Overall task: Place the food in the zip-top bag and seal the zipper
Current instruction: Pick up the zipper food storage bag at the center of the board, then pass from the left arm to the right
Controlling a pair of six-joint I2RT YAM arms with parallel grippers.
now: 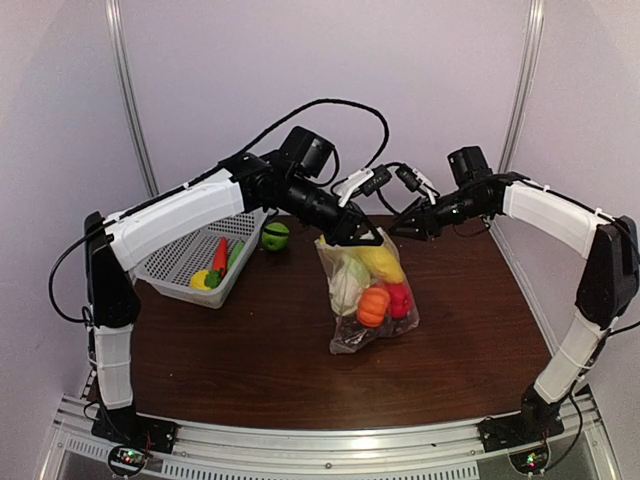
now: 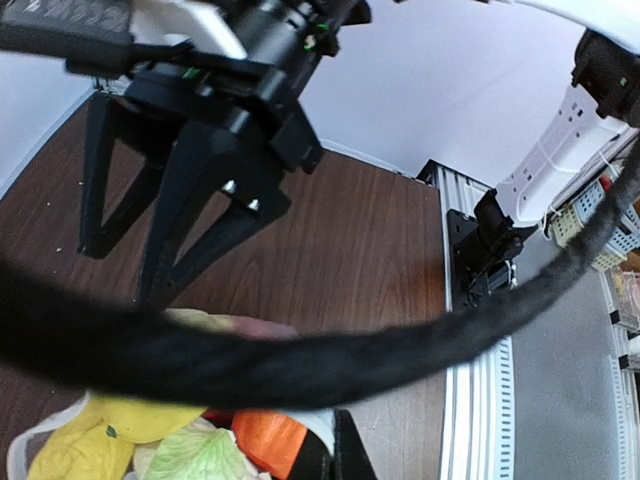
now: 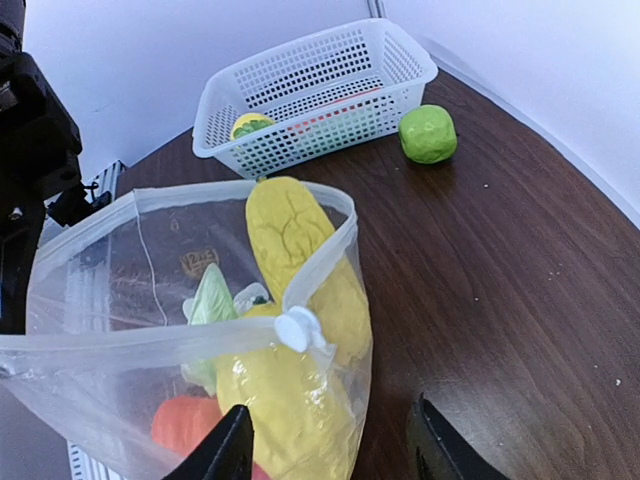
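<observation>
The zip-top bag hangs in the air over mid table with its mouth open. It holds yellow, pale green, orange and red toy food. My left gripper is shut on the bag's mouth edge and holds it up. My right gripper is open just right of the bag's top. In the right wrist view its fingers stand apart below the zipper's white slider, and a yellow corn sticks up in the bag. A green fruit lies on the table.
A white mesh basket at the left holds red, yellow and green toy food; it also shows in the right wrist view, with the green fruit beside it. A black cable crosses the left wrist view.
</observation>
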